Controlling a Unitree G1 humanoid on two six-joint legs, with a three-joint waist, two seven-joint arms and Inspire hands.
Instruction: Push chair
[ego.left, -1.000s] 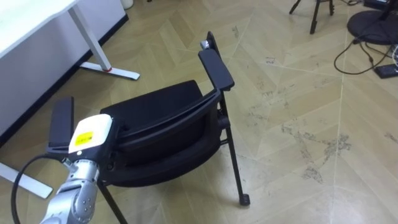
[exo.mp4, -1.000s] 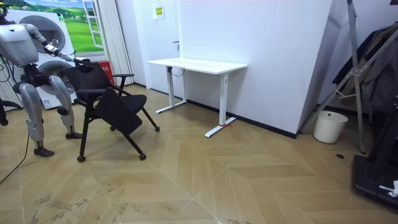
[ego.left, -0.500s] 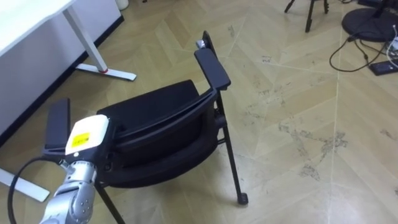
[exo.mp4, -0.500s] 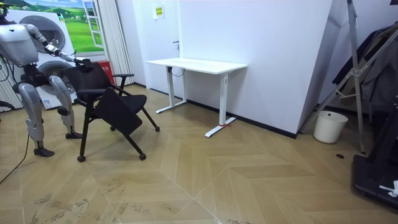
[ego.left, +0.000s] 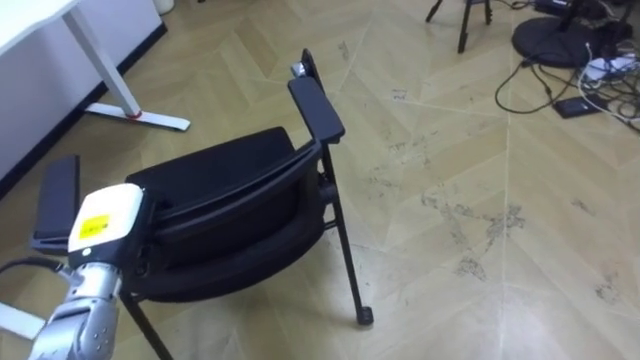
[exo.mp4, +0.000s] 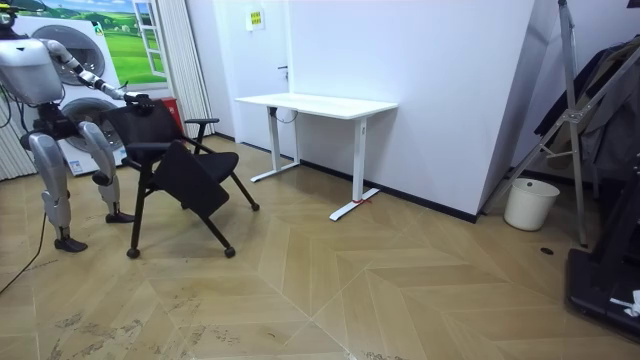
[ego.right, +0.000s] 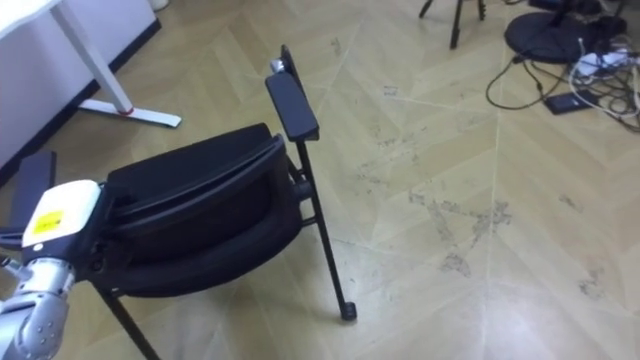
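A black chair with two armrests stands on the wood floor just in front of me, its backrest nearest me and its seat facing away. My left hand rests at the top left of the backrest, its back with a yellow-marked tag turned up and its fingers hidden behind the backrest. In the room view I stand at the room view's left behind the chair, left arm stretched out to the backrest with the left hand on it. The chair's right armrest points away from me.
A white desk stands against the wall beyond the chair; its foot lies at the upper left of the eye views. Cables and a stand base lie on the floor at the far right. A white bin is by the wall.
In the room view the chair has rolled a little to the room view's right, toward the desk, with my left hand still on its backrest. The eye views have shifted with the head.
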